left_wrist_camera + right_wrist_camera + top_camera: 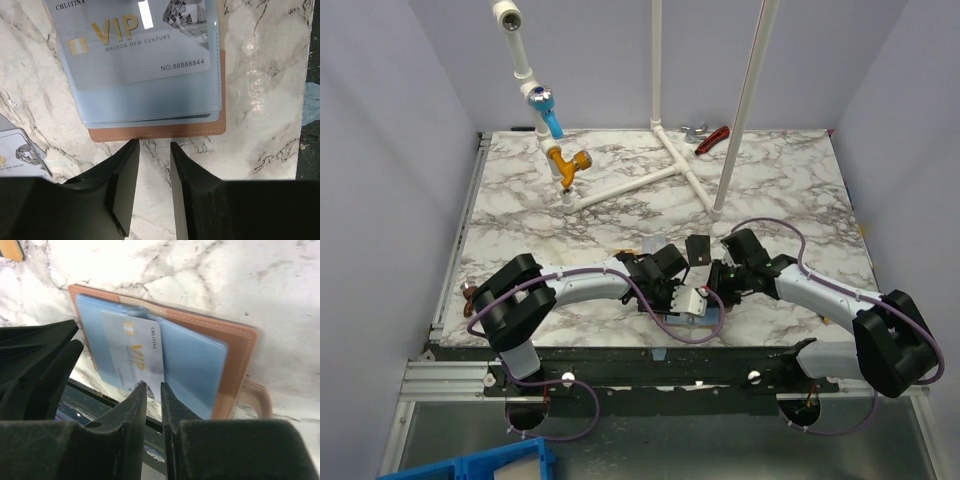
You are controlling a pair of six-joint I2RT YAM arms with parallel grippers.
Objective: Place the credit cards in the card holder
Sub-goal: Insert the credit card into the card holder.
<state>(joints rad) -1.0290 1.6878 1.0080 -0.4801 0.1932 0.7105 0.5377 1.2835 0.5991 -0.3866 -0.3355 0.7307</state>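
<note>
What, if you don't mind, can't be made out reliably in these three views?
Left wrist: the card holder and silvery VIP card run off the top edge; a second silvery card is cut by the left edge and the left gripper.
Right wrist: the right gripper hides the VIP card's near edge, so whether its jaws pinch it is unclear.
Top external: both grippers cover most of the holder; card print is too small.

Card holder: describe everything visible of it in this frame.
The tan-brown, stitched, leather-like card holder lies open, flat on the white marbled table near its front edge. Pale blue plastic sleeves fan over it, a silvery-grey VIP card among them. A strap tab shows at one side. The left tool hovers open just off its edge; the right tool is at the card's edge.
</note>
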